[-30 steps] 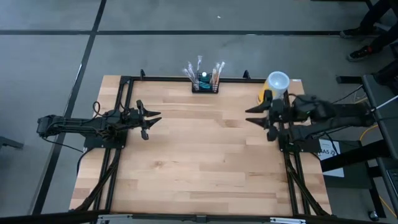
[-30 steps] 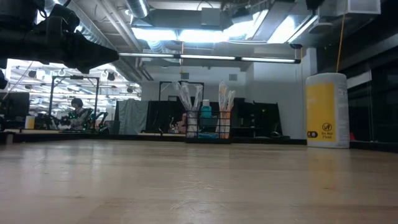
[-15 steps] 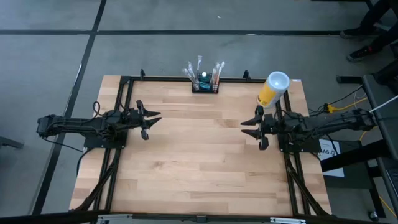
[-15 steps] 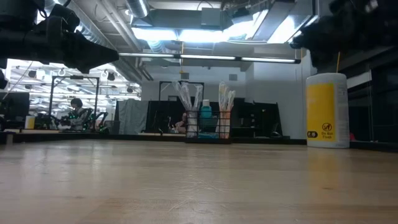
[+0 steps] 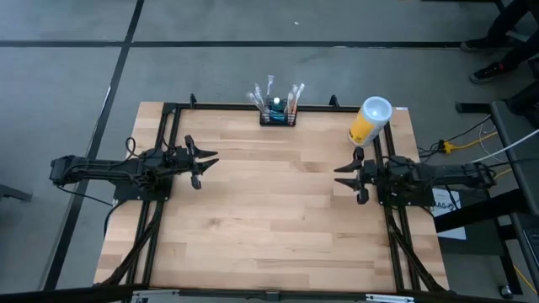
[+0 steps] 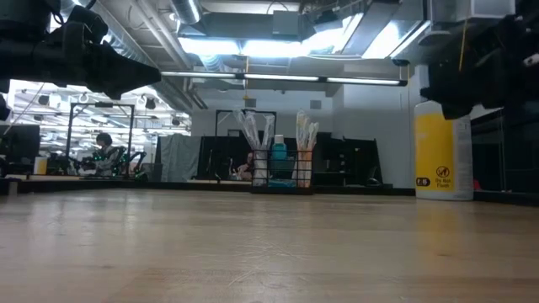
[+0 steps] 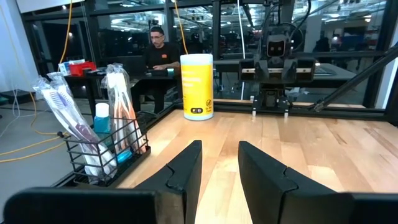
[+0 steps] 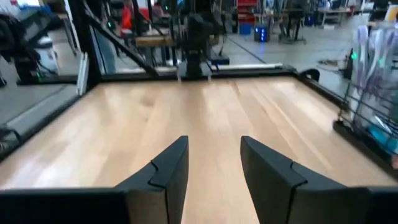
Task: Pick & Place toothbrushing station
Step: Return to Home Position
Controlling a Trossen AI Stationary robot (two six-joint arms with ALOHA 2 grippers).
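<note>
1. Since a second earlier, the right arm had drawn back toward the table's right edge and lowered. Its right gripper [image 5: 347, 175] now sat lower and just nearer than the yellow cup [image 5: 367, 122], and in the low view the arm's dark bulk had come in front of the cup's top.
2. The toothbrushing station [image 5: 277, 118] had not shifted. It stood upright on the far edge of the table [image 5: 278, 227], about midway along that edge.
3. Several toothbrushes [image 7: 68, 118] in clear wrappers stood in its slots, leaning outward to both sides. A small teal bottle [image 6: 280, 156] with a white cap stood between them.
4. The yellow cup stood upright by the far right corner, well apart from the station.
5. The right gripper hovered over the right side of the table. Its fingers [image 8: 168, 165] were parted by a moderate gap with nothing between them.
6. The left gripper [image 5: 202, 162] hung over the left side, facing the right one across the bare wood. It was unmoved, and its fingers [image 7: 186, 165] were likewise parted and empty.
7. Beyond the table, a person [image 7: 158, 43] sat at a desk in the room.
</note>
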